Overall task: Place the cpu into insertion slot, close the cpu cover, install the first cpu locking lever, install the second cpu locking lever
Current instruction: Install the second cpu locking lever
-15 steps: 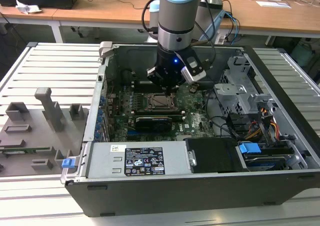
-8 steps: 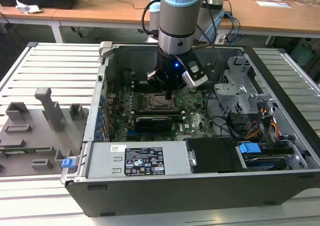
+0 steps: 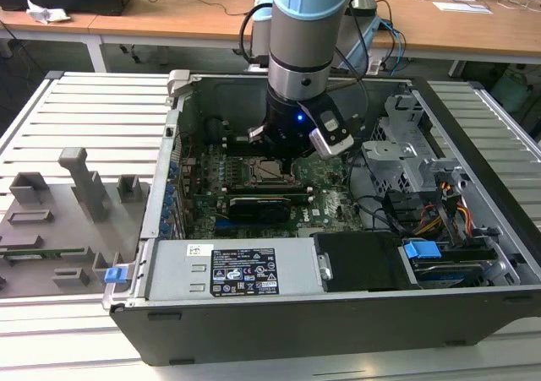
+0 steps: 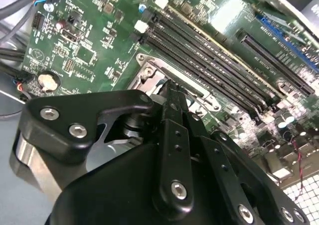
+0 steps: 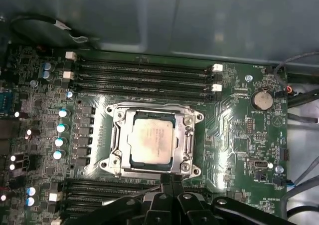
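The cpu [image 5: 151, 140] lies flat in the insertion slot, its silvery-grey top showing through the window of the cpu cover [image 5: 121, 119]. The cover is down over it, inside the metal bracket [image 5: 107, 163]. My gripper [image 5: 172, 179] is shut, with both fingers pressed together and nothing seen between them. Its tip is at the middle of one edge of the bracket, touching it or just above it. In the second wrist view the gripper [image 4: 172, 89] points down at the bracket's corner [image 4: 148, 73]. In the exterior view the arm stands over the cpu [image 3: 270, 170]. How the locking levers sit I cannot tell.
Long black memory slots [image 5: 144, 75] run on both sides of the socket. A black card [image 3: 266, 202] stands upright next to it. The open computer case [image 3: 169, 254] walls in the board, with a drive cage [image 3: 414, 157] and cables [image 3: 439, 212] on the exterior view's right. Grey fixtures [image 3: 51, 220] sit on the slatted table.
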{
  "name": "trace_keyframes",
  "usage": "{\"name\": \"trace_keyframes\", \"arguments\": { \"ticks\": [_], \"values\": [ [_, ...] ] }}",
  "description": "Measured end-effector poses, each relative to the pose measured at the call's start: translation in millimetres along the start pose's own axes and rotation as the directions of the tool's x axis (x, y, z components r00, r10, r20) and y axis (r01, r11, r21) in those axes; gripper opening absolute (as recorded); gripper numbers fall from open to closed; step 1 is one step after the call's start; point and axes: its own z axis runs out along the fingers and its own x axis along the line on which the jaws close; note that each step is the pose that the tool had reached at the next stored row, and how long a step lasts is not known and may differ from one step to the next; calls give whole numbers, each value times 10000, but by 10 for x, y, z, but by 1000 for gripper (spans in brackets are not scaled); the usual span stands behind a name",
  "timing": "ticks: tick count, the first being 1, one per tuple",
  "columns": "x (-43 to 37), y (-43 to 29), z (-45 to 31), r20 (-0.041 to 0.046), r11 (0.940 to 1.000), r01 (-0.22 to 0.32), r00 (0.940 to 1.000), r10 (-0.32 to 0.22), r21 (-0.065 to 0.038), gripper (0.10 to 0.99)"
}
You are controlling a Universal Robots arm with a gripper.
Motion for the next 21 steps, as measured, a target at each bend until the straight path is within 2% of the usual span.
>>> {"name": "trace_keyframes", "arguments": {
  "ticks": [3,6,7,8,10,14,19,21],
  "values": [
    [37,-45,-5,3,10000,-2,10000,2,-33,106],
    [152,-47,-4,2,10000,0,10000,0,-36,106],
    [237,-42,-3,2,10000,-1,10000,1,-36,106],
    [283,-39,-2,2,10000,0,10000,0,-36,106],
    [329,-37,14,3,10000,-2,10000,2,-36,106],
    [361,-43,75,-2,10000,25,10000,-25,-44,106],
    [480,-66,104,-2,9999,86,10000,-86,-149,106],
    [499,-78,151,-2,9998,112,9999,-112,-178,106]
  ]
}}
